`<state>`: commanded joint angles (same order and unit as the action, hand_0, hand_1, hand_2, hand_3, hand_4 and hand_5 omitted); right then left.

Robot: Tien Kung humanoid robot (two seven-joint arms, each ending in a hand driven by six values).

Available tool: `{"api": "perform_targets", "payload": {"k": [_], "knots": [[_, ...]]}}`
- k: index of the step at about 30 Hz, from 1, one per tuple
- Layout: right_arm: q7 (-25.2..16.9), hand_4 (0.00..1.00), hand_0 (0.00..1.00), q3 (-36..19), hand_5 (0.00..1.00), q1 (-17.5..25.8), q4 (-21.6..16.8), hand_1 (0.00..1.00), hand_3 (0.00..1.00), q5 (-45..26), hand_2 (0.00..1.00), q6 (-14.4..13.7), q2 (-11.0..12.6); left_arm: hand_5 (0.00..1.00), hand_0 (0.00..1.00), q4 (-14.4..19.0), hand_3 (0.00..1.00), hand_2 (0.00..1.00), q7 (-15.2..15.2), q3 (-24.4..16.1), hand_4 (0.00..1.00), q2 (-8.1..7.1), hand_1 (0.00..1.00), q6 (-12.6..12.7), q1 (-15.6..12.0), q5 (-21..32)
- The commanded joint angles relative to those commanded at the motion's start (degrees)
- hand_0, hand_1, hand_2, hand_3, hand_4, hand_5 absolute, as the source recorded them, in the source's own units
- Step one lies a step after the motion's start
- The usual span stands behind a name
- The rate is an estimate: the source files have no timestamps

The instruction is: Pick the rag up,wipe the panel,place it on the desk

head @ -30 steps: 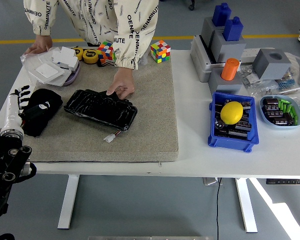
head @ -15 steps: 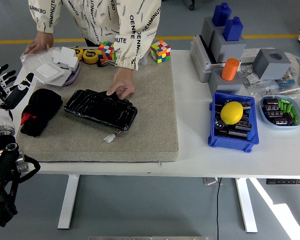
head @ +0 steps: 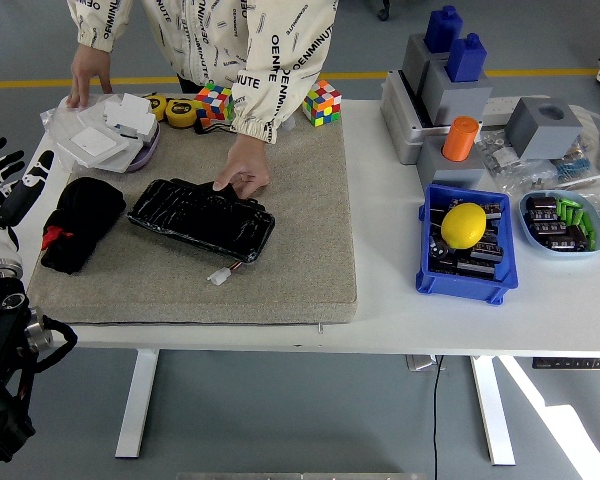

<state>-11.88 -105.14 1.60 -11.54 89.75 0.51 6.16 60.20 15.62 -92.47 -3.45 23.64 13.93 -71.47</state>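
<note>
A black rag with a red tag lies bunched on the left part of the grey felt mat. Right of it rests the glossy black panel, with a small white connector on a wire at its lower right. A person's hand presses on the panel's far edge. My left hand hovers at the picture's left edge, left of the rag and apart from it, fingers spread and holding nothing. My right hand is out of view.
The person's other hand rests on plastic bags at the back left. Rubik's cubes and tape measures sit on the back part of the mat. A blue bin with a yellow lemon, grey blocks and a parts dish stand to the right.
My left hand rose away from the rag and drew back left to the table's edge. The rag stays on the mat. The person leaned slightly right.
</note>
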Motion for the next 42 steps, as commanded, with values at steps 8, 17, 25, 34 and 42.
{"api": "perform_targets", "payload": {"k": [8,17,25,34,42], "knots": [[0.2,0.888,0.544,-0.9,0.352,0.1,0.2,0.560,0.521,0.8,0.492,0.1,-0.2,0.300,0.514,0.7,0.741,0.649,-0.6,-1.0,0.964,0.28,0.649,-0.4,-0.4,0.0],[0.2,0.888,0.544,-1.4,0.353,-0.2,0.2,0.561,0.521,0.9,0.493,0.1,-0.2,0.294,0.515,1.3,0.742,0.647,-0.7,-1.4,0.945,0.15,0.648,-0.5,0.0,0.2],[0.2,0.889,0.544,-1.4,0.356,-0.6,0.2,0.561,0.522,1.0,0.493,0.2,-0.1,0.293,0.518,1.9,0.742,0.647,-1.1,-2.0,0.942,-0.20,0.649,-0.8,0.3,0.2],[0.2,0.888,0.543,-1.0,0.359,-1.0,0.2,0.561,0.522,0.9,0.493,0.0,0.0,0.298,0.526,2.3,0.743,0.647,-2.3,-2.8,0.939,-0.31,0.645,-1.7,0.4,-0.1],[0.1,0.888,0.545,-0.1,0.358,-1.5,0.3,0.561,0.522,0.9,0.494,-0.1,0.3,0.298,0.526,2.3,0.743,0.647,-2.2,-3.4,0.936,-0.53,0.645,-1.6,0.5,0.2]]}}
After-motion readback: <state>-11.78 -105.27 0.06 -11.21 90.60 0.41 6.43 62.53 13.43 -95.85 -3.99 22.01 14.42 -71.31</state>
